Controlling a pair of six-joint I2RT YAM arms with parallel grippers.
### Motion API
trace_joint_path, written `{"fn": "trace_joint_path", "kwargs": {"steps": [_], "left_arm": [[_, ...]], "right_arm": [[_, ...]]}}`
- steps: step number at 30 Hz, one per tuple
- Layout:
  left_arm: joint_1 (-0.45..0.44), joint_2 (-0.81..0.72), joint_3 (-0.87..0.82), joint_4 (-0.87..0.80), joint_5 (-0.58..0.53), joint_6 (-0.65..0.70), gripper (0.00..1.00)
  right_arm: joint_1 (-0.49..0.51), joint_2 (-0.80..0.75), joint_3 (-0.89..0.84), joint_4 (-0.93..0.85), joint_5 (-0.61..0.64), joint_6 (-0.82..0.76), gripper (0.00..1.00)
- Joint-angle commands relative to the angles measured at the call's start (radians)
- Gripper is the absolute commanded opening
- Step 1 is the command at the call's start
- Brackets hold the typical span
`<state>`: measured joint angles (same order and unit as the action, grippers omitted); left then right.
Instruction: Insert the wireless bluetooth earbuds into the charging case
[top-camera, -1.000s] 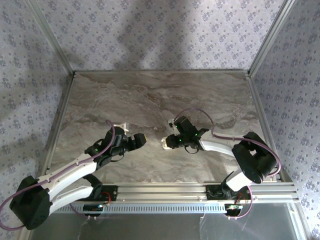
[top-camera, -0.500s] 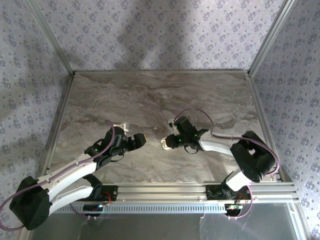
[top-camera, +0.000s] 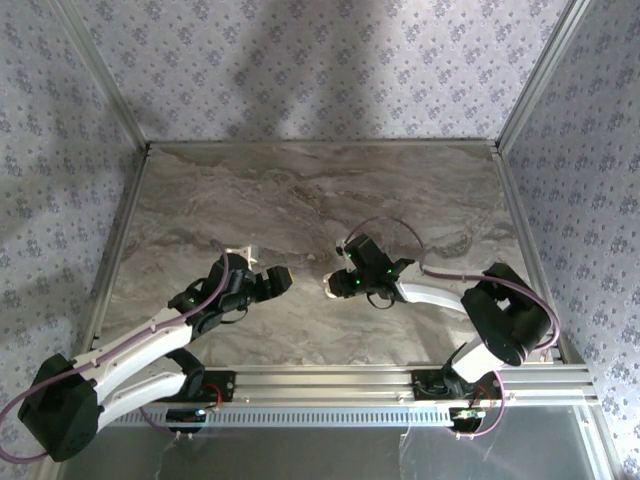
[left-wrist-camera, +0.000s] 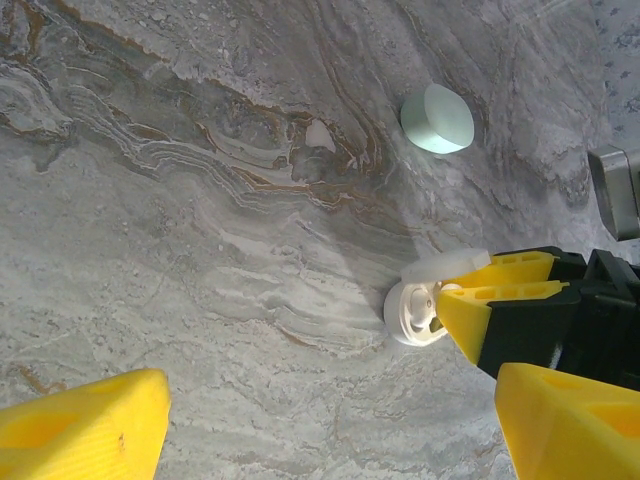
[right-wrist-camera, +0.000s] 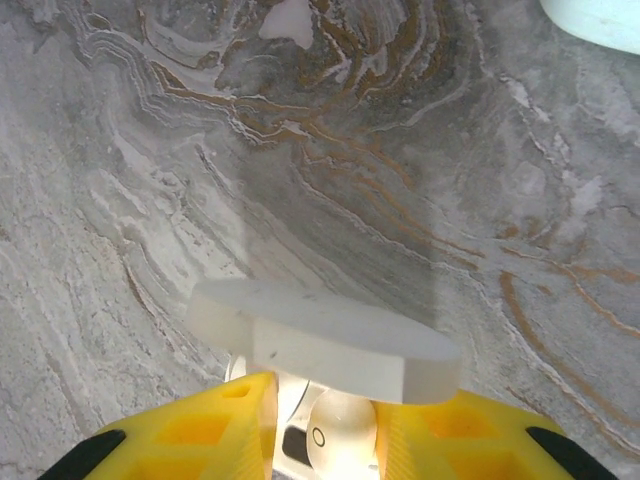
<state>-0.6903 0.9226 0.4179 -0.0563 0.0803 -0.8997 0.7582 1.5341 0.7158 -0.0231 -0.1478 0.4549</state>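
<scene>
One earbud (right-wrist-camera: 340, 445) sits low between the right hand's (right-wrist-camera: 327, 405) yellow fingers, down in the open white case (left-wrist-camera: 412, 312) and under its raised lid (right-wrist-camera: 320, 340). The fingers stand only narrowly apart, and I cannot tell whether they pinch the earbud or have let go. I judge the task to be at the seating step. This earbud looks in or nearly in its socket, while whether another is already in the case is too small to tell. Releasing it, and probably shutting the lid, remain.

From above, the right arm reaches from 4 o'clock, with its hand low over the case. At the case's 9 o'clock, the left hand (left-wrist-camera: 330, 400) hovers wide open and holds nothing. Farther off on the surface (left-wrist-camera: 200, 200), a shut mint case (left-wrist-camera: 437, 118) lies between 1 and 2 o'clock in the left wrist view.
</scene>
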Motion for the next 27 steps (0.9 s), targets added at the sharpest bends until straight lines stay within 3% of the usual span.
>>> {"fn": "trace_joint_path", "kwargs": {"steps": [1,27], "left_arm": [[-0.008,-0.022,0.025,-0.009,-0.019,0.016,0.85],[-0.008,-0.036,0.022,-0.016,-0.028,0.011,0.85]], "right_arm": [[0.008,-0.020,0.015,-0.088,0.044,-0.009,0.33],[0.020,-0.083,0.047,-0.176,0.100,-0.005,0.39]]}}
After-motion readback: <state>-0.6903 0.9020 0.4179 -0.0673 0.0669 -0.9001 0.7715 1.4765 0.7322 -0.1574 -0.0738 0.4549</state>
